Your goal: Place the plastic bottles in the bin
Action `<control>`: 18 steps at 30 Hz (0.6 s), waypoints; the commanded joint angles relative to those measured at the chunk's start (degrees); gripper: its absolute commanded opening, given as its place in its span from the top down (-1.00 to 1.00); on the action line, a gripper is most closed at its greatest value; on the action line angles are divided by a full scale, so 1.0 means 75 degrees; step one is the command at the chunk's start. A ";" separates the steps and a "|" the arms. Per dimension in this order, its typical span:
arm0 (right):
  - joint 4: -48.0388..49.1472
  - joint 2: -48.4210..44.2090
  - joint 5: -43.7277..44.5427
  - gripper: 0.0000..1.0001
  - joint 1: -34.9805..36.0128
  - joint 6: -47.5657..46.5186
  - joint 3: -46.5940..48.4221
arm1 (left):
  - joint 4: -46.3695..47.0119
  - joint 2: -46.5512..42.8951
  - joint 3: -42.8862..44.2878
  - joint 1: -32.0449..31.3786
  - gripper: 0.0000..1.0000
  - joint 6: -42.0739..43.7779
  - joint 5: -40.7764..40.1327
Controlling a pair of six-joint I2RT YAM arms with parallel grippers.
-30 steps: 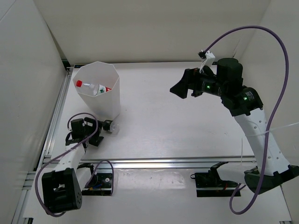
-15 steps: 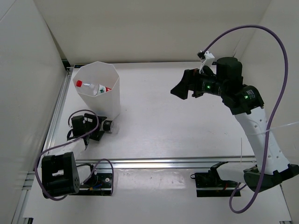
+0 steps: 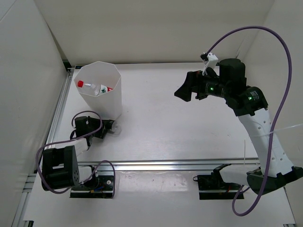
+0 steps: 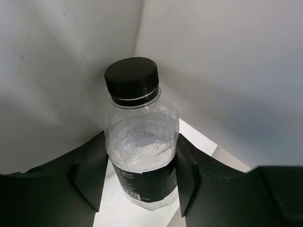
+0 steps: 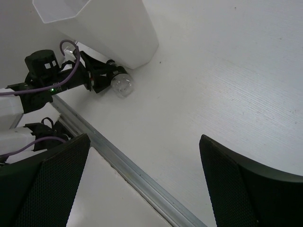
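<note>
A short clear bottle with a black cap lies on the table beside the foot of the bin. My left gripper is shut on its body, one black finger pressed against each side. From above the same bottle shows at my left gripper, low by the bin's near side. The tall white bin holds a red-capped, red-labelled bottle. My right gripper hangs open high over the table's right half, holding nothing. In its wrist view the bottle and bin show far off.
A metal rail runs along the table's near edge, in front of the arm bases. White walls close in the left, back and right sides. The purple cable loops above the right arm.
My left gripper has slid forward around the black-capped bottle and closed on it, the arm's base link swinging round. The right arm has stayed where it was.
</note>
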 commanded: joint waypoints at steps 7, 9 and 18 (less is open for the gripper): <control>0.0462 0.0048 -0.0147 -1.00 -0.0066 -0.0061 0.0058 | -0.1864 -0.2333 -0.0231 -0.0037 0.16 0.0379 0.0791; 0.0615 0.0048 -0.0228 -1.00 -0.0066 0.0009 -0.0141 | -0.3009 -0.3630 0.0155 -0.0037 0.16 0.0566 0.0792; 0.1096 0.0352 -0.0545 -1.00 -0.0136 0.0161 -0.0493 | -0.4493 -0.4355 0.4003 0.0362 0.13 0.1363 0.1518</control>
